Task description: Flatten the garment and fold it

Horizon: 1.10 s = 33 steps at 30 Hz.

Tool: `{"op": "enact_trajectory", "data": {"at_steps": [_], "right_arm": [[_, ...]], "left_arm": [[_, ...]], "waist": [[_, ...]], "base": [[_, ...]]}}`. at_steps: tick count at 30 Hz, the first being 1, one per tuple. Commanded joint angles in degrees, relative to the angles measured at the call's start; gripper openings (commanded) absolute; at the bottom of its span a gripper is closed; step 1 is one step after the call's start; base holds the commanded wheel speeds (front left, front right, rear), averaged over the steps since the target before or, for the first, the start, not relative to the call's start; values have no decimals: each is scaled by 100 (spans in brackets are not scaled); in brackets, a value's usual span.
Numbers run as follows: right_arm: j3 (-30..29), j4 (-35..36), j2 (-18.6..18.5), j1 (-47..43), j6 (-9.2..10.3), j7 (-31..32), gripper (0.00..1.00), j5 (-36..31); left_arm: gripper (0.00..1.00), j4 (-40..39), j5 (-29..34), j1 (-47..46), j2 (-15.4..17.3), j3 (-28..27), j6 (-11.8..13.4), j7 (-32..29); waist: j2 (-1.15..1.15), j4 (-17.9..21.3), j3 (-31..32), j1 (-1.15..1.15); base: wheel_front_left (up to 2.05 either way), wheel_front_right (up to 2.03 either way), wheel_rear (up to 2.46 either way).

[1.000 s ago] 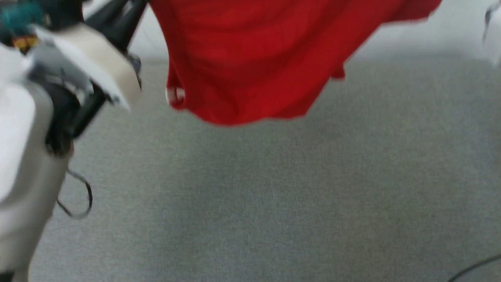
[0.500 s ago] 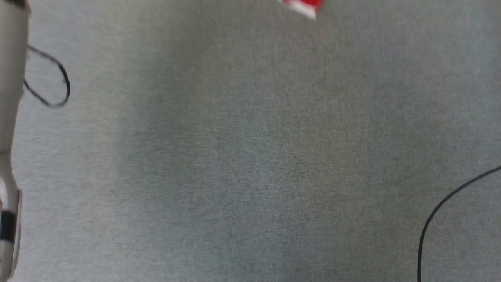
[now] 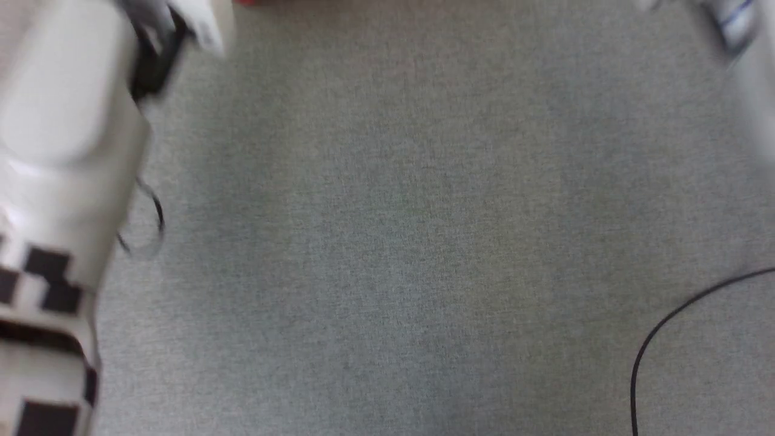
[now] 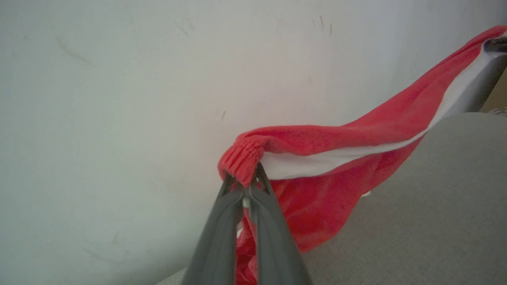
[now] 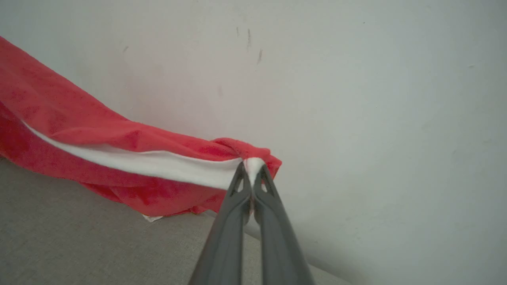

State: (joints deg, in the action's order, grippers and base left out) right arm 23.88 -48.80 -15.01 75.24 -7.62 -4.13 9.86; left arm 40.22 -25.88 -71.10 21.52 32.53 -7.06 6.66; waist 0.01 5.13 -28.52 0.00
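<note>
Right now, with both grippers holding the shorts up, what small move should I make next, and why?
Probably lower both grippers together, keeping them apart, to lay the shorts on the grey surface. The left gripper is shut on a red ribbed corner, the right gripper on the white stripe; the cloth spans between them, sagging, not yet flat.

No text legible; blurred black-white checker marker (image 3: 45, 284) on pale forearm (image 3: 66, 121).
</note>
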Motion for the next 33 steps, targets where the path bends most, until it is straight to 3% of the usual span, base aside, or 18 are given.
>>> {"op": "enact_trajectory", "data": {"at_steps": [1,5,10,19,33], "right_arm": [[120,-12,62,-305,13,-89,0,169],[409,52,48,-885,13,-143,0,560],[1116,342,-302,-2117,13,80,0,1257],[1857,1185,-1022,-3586,13,756,0,2226],[1796,3307,-2847,-5692,13,3075,0,3579]], "left_arm": [[0,30,-43,349,22,54,-30,136],[0,23,-89,1015,95,160,-25,304],[0,-136,-225,2498,280,419,6,211],[0,-1005,-470,4238,611,640,255,-103],[0,-2951,-741,6063,1051,887,900,-598]], "waist": [[-1,-87,413,0],[-1,-107,804,0],[-1,-132,1679,0],[-1,-208,2554,0],[-1,-376,3360,0]], "base": [[0,0,0],[0,0,0],[0,0,0],[0,0,0],[0,0,0]]}}
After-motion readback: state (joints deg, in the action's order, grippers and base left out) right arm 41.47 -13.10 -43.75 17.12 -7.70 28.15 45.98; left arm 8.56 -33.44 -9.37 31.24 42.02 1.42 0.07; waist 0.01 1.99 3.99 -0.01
